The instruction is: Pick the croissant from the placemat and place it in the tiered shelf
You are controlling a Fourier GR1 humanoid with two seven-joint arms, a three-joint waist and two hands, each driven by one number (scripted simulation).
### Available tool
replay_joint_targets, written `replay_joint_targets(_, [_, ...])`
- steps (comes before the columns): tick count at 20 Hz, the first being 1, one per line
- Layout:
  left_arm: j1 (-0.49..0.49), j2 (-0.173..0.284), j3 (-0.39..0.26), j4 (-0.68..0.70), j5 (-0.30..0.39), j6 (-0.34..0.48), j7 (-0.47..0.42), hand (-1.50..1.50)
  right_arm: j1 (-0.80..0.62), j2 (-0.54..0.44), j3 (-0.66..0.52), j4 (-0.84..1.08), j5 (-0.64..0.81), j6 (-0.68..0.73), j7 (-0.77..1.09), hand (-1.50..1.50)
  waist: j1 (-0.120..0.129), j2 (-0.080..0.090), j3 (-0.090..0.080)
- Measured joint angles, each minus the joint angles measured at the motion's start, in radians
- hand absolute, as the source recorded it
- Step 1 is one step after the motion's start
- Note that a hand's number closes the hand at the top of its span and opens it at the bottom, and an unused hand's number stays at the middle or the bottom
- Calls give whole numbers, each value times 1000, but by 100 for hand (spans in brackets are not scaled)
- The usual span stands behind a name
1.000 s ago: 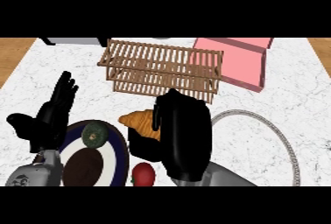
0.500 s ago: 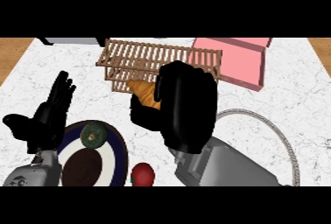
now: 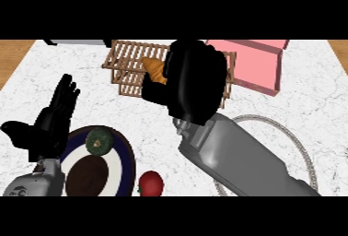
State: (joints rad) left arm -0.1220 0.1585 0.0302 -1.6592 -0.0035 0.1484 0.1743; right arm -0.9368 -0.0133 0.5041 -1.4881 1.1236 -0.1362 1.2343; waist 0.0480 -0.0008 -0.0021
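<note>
We see our right hand up over the wooden tiered shelf near the far edge of the bench. Its fingers are curled round the croissant, and only a golden bit of the croissant pokes out on the left side of the hand. The croissant is above the slats of the shelf. We cannot tell if it touches the wood.

Our left hand sits near the left edge of the bench, with its fingers straight and pointing up. It holds nothing.

Just beside that hand, near the front edge, is a dark blue plate with a white ring. On the plate lies a round green thing, and the plate's centre is dark brown. A red fruit rests on the bench right next to the plate.

A pink box stands at the far edge, just to the right of the shelf. A round grey placemat lies toward the right edge, and our right arm covers much of it.
</note>
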Motion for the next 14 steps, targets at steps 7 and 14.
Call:
replay_joint_targets(7, [12, -12, -12, -10, -9, 4, -10, 0, -39, 2, -44, 150, 3, -106, -44, 150, 0, 5, 1])
replay_joint_targets(14, [13, -8, -4, -14, -7, 0, -6, 0, -90, 3, -76, 331, -20, -212, -93, 150, -2, 8, 1])
